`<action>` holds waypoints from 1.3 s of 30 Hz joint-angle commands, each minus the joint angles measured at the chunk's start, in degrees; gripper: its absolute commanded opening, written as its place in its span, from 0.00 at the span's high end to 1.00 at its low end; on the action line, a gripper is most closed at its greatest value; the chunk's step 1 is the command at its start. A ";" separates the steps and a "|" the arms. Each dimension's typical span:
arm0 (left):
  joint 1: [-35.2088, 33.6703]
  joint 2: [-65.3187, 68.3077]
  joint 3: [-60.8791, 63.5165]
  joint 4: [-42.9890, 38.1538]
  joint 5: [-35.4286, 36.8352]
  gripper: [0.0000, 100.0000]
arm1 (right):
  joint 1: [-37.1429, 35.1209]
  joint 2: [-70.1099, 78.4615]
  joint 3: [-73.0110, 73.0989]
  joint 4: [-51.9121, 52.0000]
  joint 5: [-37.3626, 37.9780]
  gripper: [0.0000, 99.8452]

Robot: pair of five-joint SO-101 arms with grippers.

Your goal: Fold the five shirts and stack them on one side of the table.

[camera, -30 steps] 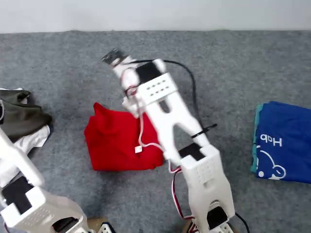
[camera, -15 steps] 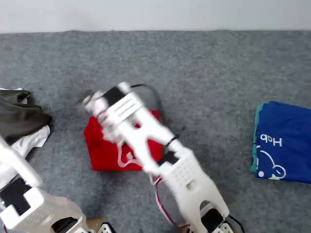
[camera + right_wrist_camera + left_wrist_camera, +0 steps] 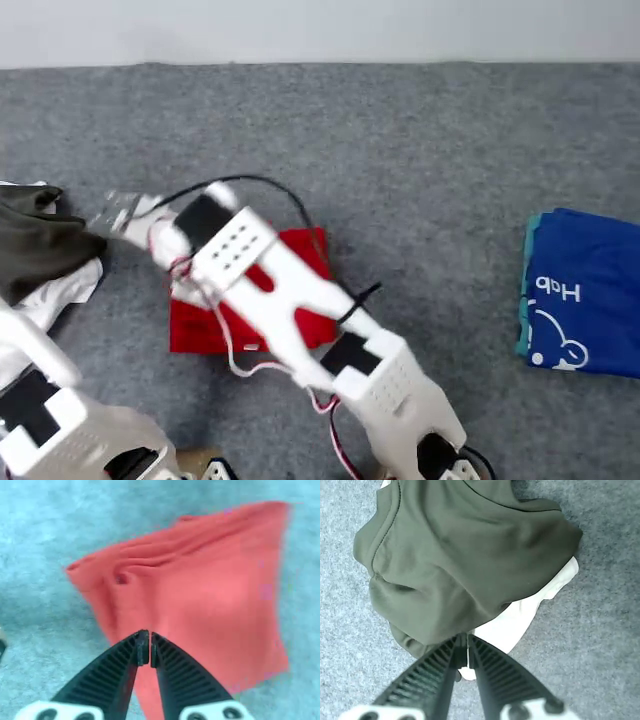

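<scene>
Red shirt (image 3: 200,325); right end effector (image 3: 112,213) swung left.

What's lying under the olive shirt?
A white shirt pokes out beneath the olive shirt. How far it extends, or anything else below, is covered.

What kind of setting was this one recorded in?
Probably a robotics test bench, not a home: a grey felt-like table, a bare white wall behind it, and a red shirt and folded blue shirt laid out.
</scene>
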State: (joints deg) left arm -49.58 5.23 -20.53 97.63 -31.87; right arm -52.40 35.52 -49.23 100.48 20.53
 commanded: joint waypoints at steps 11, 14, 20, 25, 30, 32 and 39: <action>-3.96 -3.34 -0.66 -1.58 0.53 0.98 | -6.99 11.03 -3.25 1.98 0.09 0.99; -6.95 -3.16 -0.57 -1.76 0.53 0.98 | -9.98 12.62 -3.25 1.98 0.09 0.99; -8.70 -3.25 -0.57 -1.67 0.53 0.98 | -8.22 6.81 -3.34 2.33 0.09 0.99; -8.79 -3.25 -0.40 -1.41 0.53 0.98 | -3.56 -4.18 -2.46 2.42 -0.26 0.99; -8.79 -3.25 -0.48 -1.41 0.53 0.98 | 0.66 -14.20 9.49 2.51 -6.59 0.98; -8.79 -3.25 -0.57 -1.41 0.53 0.98 | 1.98 -18.42 16.00 2.51 -9.32 0.94; -8.70 -3.25 -0.48 -1.41 0.44 0.98 | 5.49 -28.00 36.75 2.15 -19.96 0.92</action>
State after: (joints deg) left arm -58.20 5.14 -20.53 97.27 -31.87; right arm -49.05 13.10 -18.20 100.48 3.65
